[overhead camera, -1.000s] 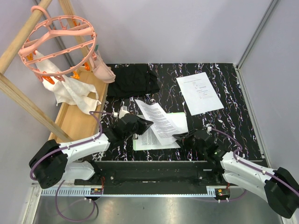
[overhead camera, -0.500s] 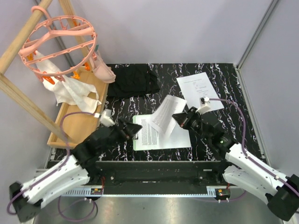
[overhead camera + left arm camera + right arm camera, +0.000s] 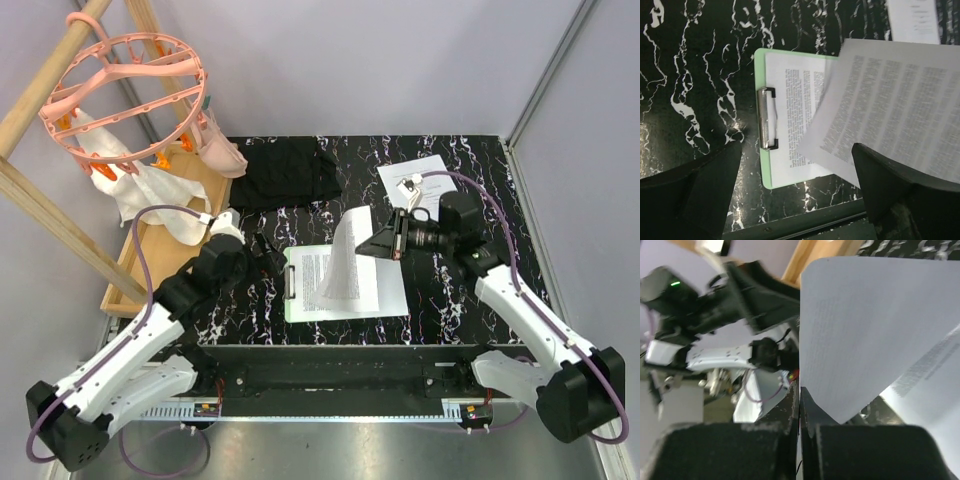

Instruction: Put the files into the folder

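Right hand (image 3: 372,243) pinches a printed sheet (image 3: 342,262) above the folder (image 3: 291,296) (left hand (image 3: 268,250) spread wide, empty).

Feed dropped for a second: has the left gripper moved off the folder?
Yes. The left gripper has backed leftward, off the clip end of the green folder, and its jaws are open.

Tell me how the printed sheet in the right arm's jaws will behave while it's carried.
Probably floppy: the printed sheet, pinched near one edge, bends as it hangs over the folder. Likely very light, so fast moves may make it flutter or swing. It could slip or crease, since the shut jaws grip only a small patch.
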Robot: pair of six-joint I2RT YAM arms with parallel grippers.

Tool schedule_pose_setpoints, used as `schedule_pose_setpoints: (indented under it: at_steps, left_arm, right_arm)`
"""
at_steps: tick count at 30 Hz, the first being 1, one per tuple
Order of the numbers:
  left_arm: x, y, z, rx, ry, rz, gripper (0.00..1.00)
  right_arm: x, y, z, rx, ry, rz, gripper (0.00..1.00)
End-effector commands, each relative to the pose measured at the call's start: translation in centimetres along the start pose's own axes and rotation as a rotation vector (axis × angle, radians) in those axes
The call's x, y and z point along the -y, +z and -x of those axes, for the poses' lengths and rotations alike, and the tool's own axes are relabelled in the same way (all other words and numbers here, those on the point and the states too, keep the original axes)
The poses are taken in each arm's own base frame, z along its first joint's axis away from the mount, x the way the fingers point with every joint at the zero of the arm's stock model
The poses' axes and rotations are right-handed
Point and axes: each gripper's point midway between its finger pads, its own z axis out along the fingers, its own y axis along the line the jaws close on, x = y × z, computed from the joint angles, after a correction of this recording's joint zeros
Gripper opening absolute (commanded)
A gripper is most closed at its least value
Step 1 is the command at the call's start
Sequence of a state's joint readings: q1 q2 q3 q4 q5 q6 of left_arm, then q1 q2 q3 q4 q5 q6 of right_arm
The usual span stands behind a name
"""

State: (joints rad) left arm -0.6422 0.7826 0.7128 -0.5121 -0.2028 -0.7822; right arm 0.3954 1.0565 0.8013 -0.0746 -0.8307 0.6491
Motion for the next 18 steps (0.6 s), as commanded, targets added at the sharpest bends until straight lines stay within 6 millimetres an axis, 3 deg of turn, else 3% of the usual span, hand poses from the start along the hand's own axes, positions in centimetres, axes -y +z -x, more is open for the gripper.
schedule_pose_setpoints:
  at_steps: [1,5,8,11,12,14,16,18]
  left_arm:
    - [1.1,0.3,1.3,-0.008,0.016,-0.055,0.95]
    - [0.3,1.0,1.4,-0.013,0.0,-0.039,0.95]
    - [-0.3,1.5,1.0,-0.028,-0.004,-0.027,0.95]
    - [-0.5,2.0,0.4,-0.063,0.001,-0.03,0.94]
    - [-0.5,2.1,0.2,-0.075,0.01,-0.03,0.94]
    - [-0.7,2.7,-0.2,-0.106,0.025,-0.02,0.94]
    - [-0.5,3.3,-0.8,-0.154,0.052,-0.025,0.92]
    - [-0.7,4.2,-1.9,-0.217,0.085,-0.022,0.91]
  right_arm:
    - [-9.0,-1.1,2.0,-0.085,-0.107,0.283,0.0]
    - [-13.6,-1.3,2.6,-0.109,-0.144,0.417,0.0]
    - [-14.5,-1.9,2.9,-0.099,-0.088,0.448,0.0]
    - [-11.3,-1.6,2.7,-0.092,0.0,0.384,0.0]
    - [-7.9,-1.6,2.7,-0.07,0.073,0.32,0.0]
    - [-4.7,-1.6,1.9,-0.071,0.14,0.269,0.0]
    - [0.2,-1.8,0.3,-0.088,0.233,0.148,0.0]
    - [3.5,-1.7,-0.8,-0.099,0.218,0.073,0.0]
